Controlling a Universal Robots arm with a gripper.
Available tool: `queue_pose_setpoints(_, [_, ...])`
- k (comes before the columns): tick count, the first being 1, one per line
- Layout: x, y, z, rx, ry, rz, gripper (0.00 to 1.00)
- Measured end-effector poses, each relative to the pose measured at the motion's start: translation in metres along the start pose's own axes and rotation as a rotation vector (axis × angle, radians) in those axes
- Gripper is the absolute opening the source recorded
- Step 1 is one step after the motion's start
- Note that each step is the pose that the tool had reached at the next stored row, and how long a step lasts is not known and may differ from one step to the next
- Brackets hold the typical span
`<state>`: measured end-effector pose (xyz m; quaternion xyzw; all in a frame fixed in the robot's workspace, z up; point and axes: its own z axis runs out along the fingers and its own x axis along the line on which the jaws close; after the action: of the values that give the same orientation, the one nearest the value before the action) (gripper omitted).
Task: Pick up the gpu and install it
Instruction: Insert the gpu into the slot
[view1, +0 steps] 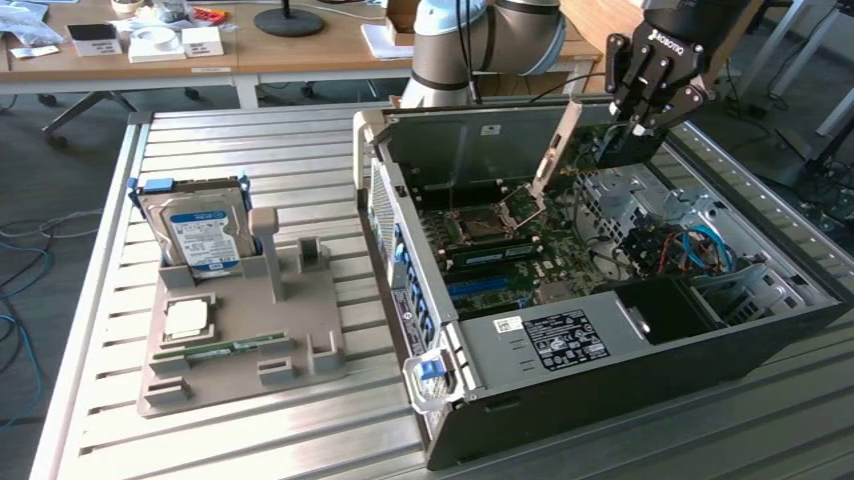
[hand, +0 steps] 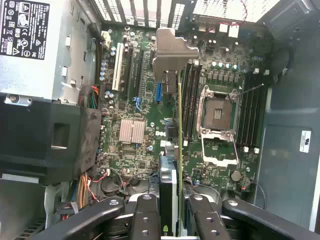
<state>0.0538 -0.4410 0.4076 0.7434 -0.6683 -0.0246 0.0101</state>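
My gripper (view1: 639, 122) hangs over the far end of the open computer case (view1: 747, 345) and is shut on the gpu (view1: 619, 148). The card hangs on edge, and its silver bracket (view1: 558, 150) slants down toward the motherboard (view1: 534, 250). In the wrist view the gpu (hand: 169, 175) appears edge-on between my gripper's (hand: 172, 212) fingers (hand: 145, 215). Its bracket (hand: 172, 50) points toward the slotted rear wall of the case. The card floats above the motherboard (hand: 135, 100), between the expansion slots (hand: 125, 70) and the memory slots (hand: 190, 100). It touches no slot.
A grey holder tray (view1: 234, 345) at the exterior view's left carries a silver hard drive (view1: 200, 230), a processor chip (view1: 187, 318) and a green memory stick (view1: 220, 350). The open CPU socket (view1: 487, 220) and power supply (view1: 574, 335) sit inside the case. A cluttered desk (view1: 267, 50) stands behind.
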Motion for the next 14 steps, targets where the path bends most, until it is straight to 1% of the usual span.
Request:
queue_pose_setpoints(5, [0.0000,0.0000,0.0001,0.0001,-0.0007,0.000,0.27])
queue_pose_setpoints(8, [-0.0001,0.0000,0.0001,0.0005,-0.0031,-0.001,0.27])
queue_pose_setpoints(14, [0.0000,0.0002,0.0002,0.0007,-0.0030,0.000,0.27])
